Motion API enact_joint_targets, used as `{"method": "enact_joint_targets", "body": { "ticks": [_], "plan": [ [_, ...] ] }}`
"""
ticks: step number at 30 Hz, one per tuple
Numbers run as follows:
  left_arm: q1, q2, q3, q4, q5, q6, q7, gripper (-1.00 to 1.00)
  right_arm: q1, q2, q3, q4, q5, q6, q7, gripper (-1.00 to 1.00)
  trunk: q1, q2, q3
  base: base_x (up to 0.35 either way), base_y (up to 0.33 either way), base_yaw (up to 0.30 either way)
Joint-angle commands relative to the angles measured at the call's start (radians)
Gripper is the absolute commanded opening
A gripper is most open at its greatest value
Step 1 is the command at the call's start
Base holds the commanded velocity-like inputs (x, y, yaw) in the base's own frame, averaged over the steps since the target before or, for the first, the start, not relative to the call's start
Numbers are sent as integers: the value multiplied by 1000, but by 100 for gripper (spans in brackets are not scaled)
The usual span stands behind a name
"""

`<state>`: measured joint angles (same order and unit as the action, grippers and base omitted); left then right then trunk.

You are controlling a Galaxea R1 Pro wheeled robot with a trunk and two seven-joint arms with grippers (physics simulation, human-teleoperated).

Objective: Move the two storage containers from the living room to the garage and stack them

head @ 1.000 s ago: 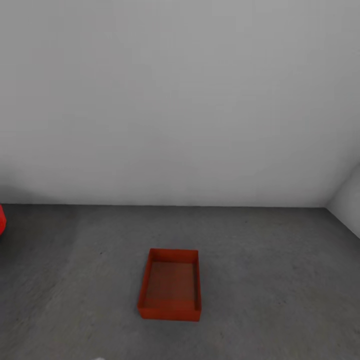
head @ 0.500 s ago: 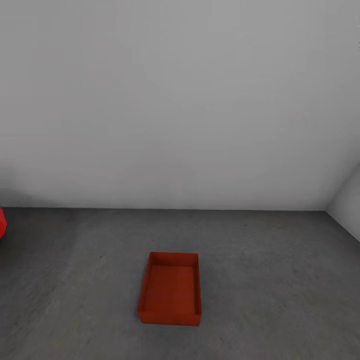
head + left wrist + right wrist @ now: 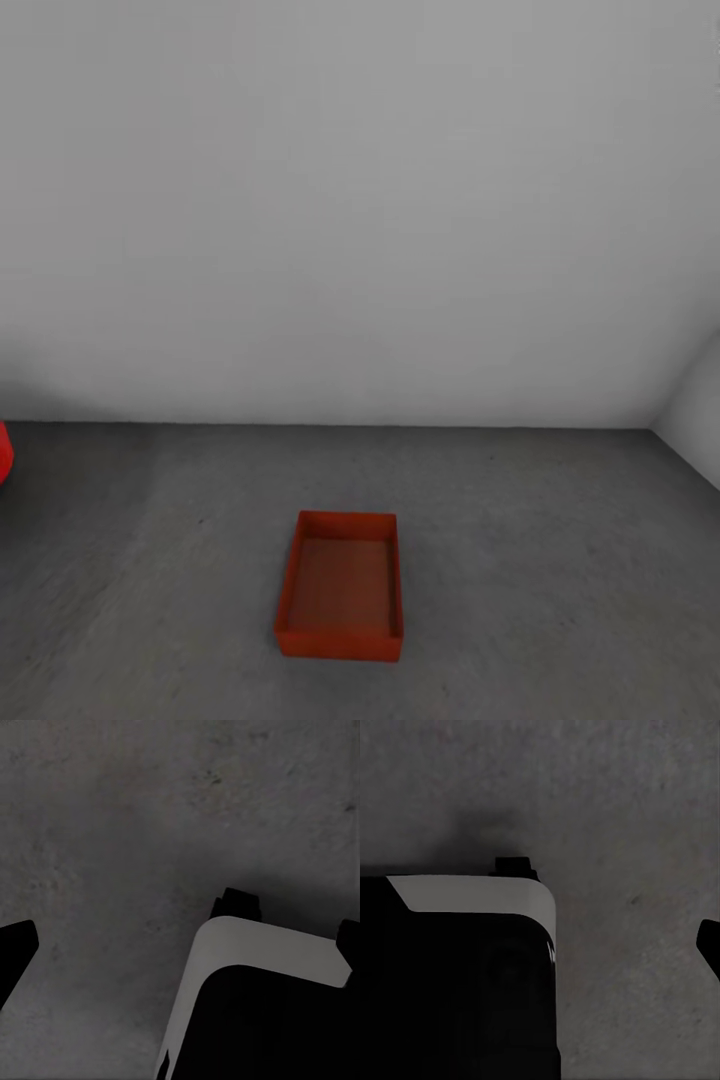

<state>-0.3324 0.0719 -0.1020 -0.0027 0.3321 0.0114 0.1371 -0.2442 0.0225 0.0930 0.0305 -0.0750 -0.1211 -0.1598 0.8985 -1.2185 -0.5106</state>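
Note:
One orange-red storage container [image 3: 340,588] sits open side up on the dark concrete garage floor [image 3: 540,540], a little left of centre in the head view, and nothing is inside it. It stands apart from the white wall behind. In the left wrist view my left gripper [image 3: 181,941] is open, with dark fingertips [image 3: 15,946] at opposite edges and only floor and my own base between them. In the right wrist view one dark fingertip [image 3: 711,943] stands far out at the edge over bare floor; that gripper holds nothing.
A plain white-grey wall [image 3: 360,220] closes the far side. A second wall [image 3: 697,405] meets it at the right corner. A sliver of the red car [image 3: 3,452] shows at the left edge. My white and black base [image 3: 262,1012] is below both wrists.
The whole head view has shifted slightly, so the container and the wall's foot sit a little lower in the picture. The container itself has not moved on the floor.

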Motion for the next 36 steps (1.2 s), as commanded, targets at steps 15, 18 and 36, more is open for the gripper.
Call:
{"method": "enact_joint_targets", "body": {
  "ticks": [15,18,36],
  "plan": [
    [0,-1,-8,0,9,1,2,100,-1,1,8,3,-5,-6,-2,100,0,-1,23,0,0,0],
    [0,0,-9,0,8,1,2,100,-1,2,8,3,-4,-4,-3,100,0,-1,28,0,0,0],
    [0,0,-9,0,8,1,2,100,2,4,8,3,0,-4,-3,100,0,-1,57,0,0,0]
  ]
}}
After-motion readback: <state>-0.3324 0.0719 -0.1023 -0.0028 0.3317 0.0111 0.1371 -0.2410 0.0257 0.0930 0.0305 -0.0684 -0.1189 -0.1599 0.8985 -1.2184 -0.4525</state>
